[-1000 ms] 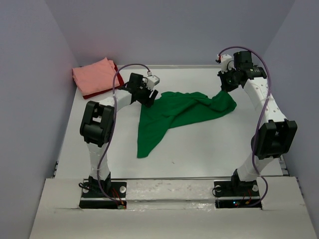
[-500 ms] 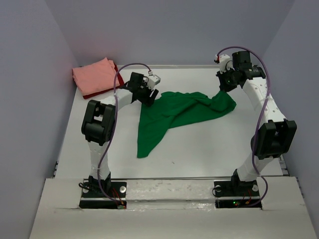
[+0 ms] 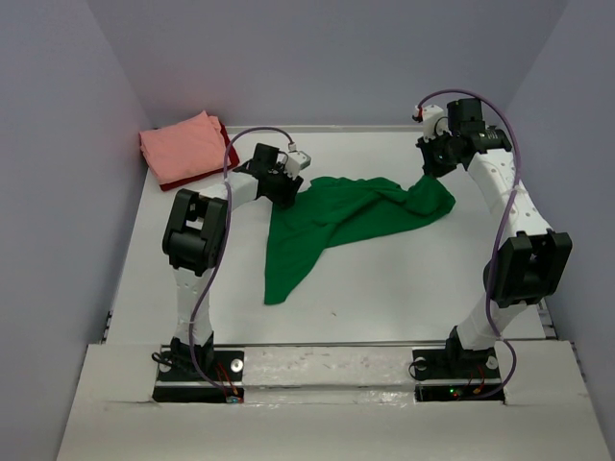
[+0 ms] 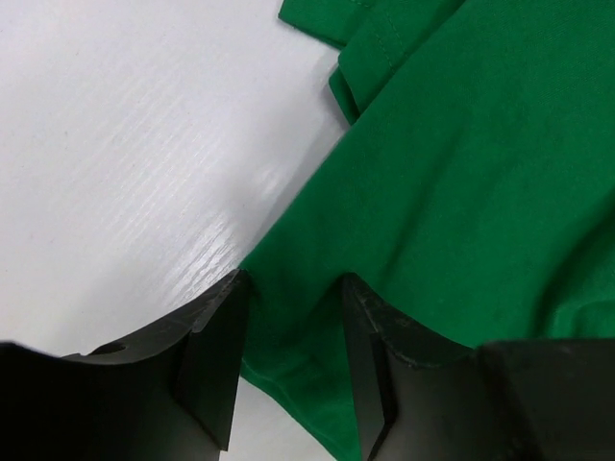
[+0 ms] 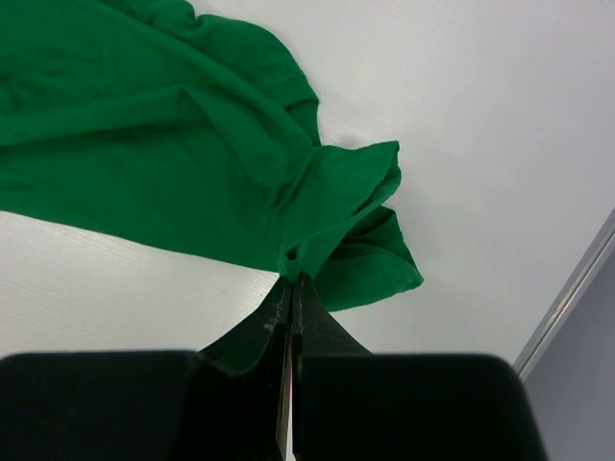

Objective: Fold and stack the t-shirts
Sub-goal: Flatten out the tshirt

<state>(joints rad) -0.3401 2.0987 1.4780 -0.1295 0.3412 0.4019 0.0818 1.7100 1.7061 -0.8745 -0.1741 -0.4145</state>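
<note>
The bright green t-shirt (image 3: 336, 221) lies crumpled across the middle of the white table (image 3: 404, 288). My left gripper (image 3: 282, 190) is down at its far-left edge. In the left wrist view its jaws (image 4: 293, 288) stand apart, astride the green hem (image 4: 288, 365), with cloth lying between them. My right gripper (image 3: 430, 174) is shut on a bunched corner of the green t-shirt (image 5: 144, 163) at the far right, fingertips pinched together (image 5: 291, 280). A folded salmon pink t-shirt (image 3: 183, 146) rests on the dark red one (image 3: 229, 152) in the far-left corner.
Grey walls close in the table on the left, back and right. The table's right edge (image 5: 567, 288) runs close beside the right gripper. Both arm bases sit at the near edge.
The left gripper has dropped onto the shirt's left edge and its jaws have narrowed around the hem. The right arm and the shirt have hardly moved.
</note>
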